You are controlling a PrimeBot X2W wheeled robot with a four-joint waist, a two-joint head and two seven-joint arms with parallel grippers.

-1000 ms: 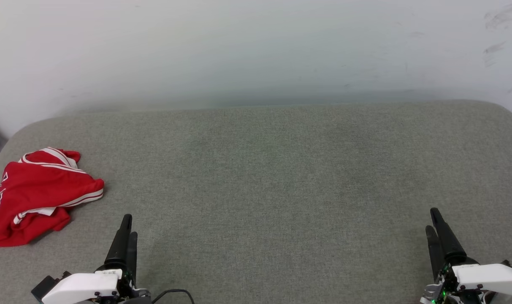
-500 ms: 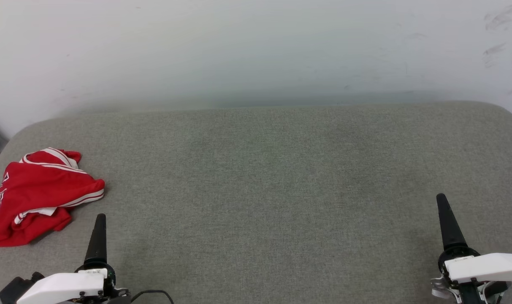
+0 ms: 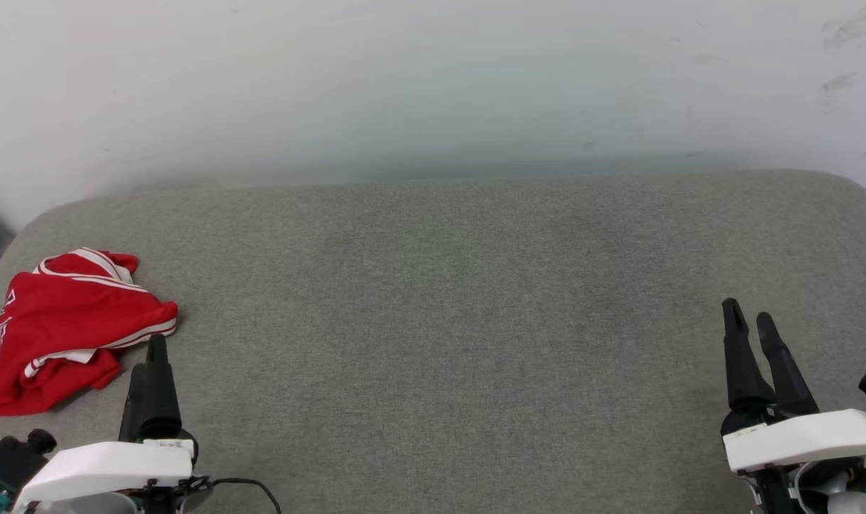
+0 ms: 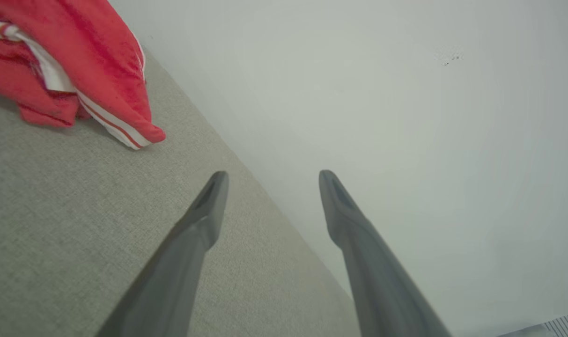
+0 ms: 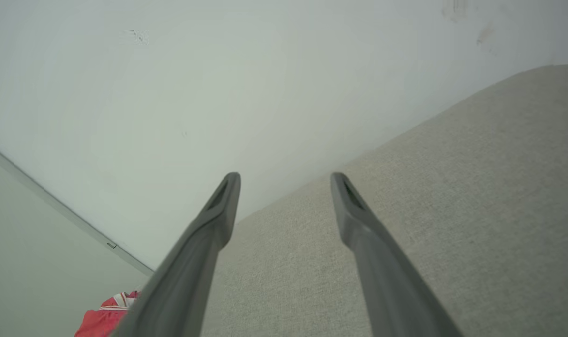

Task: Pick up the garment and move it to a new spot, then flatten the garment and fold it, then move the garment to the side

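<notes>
The garment [image 3: 68,328] is a red shirt, scrunched up in a lumpy heap. It has white bands with thin red stripes along its edges. A bit of white-edged lettering peeks out on its far left side. In the head view it lies at 9 o'clock on the grey soft top [image 3: 440,321], close to that top's left edge. Nothing holds it.

The left claw [image 3: 147,357] sits at 7 o'clock. Its tips are near the garment's lower right corner but do not touch it. The right claw [image 3: 748,311] is at 4 o'clock, well apart from the garment. Both claws are spread wide with nothing in them.

The head view shows the whole heap from above and both claws together. It also shows a black wire [image 3: 254,489] by the left claw, and dark marks [image 3: 843,43] on the pale wall [image 3: 433,86] at 1 o'clock.

The left wrist view shows the garment from low down, at 10 o'clock. There the folds sit stacked on each other, and a striped band runs along the bottom fold to a pointy corner. The wide gap between the two fingers is easy to see.

The right wrist view shows a small red and white bit of the garment at 7 o'clock, partly behind one finger. The fingers stand wide here too.
</notes>
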